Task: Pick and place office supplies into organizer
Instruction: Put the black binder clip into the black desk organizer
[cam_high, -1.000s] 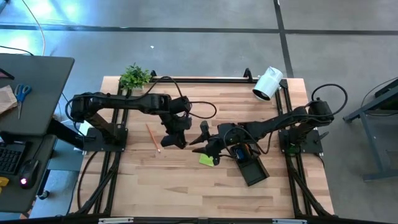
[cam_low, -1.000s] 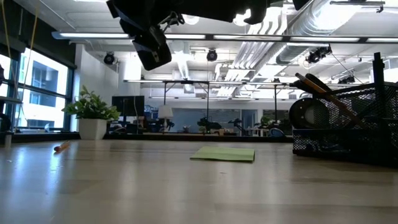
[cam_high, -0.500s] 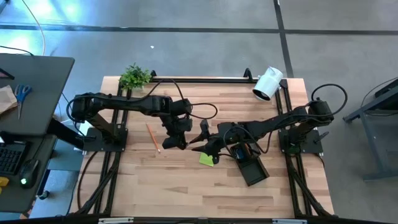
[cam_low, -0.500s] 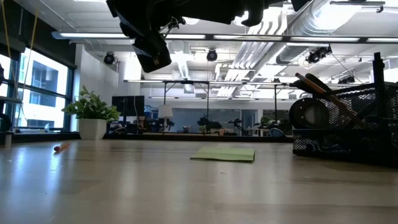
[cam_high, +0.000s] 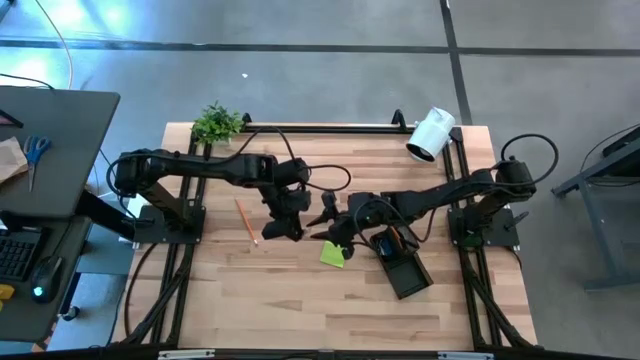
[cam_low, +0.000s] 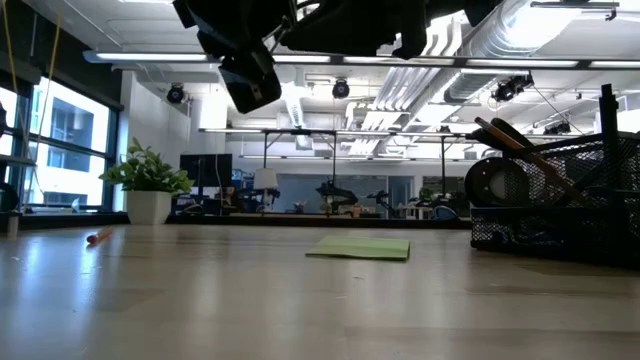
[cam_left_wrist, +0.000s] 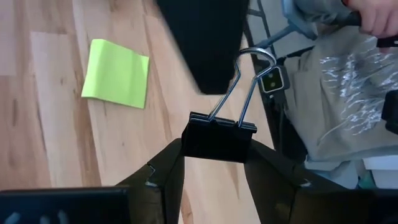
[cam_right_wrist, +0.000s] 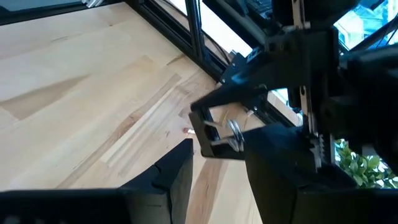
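Since a second ago our right gripper has edged toward our left gripper, which pinches a black binder clip; right fingers spread.

In the low view the organizer runs off the right edge, so its tray end is unseen. The top edge cuts off both arms above the green note, leaving only dark undersides. From overhead, the right arm partly covers the organizer's cup end, hiding some of what it holds. The binder clip between the left gripper's fingers has its lower body hidden behind them.
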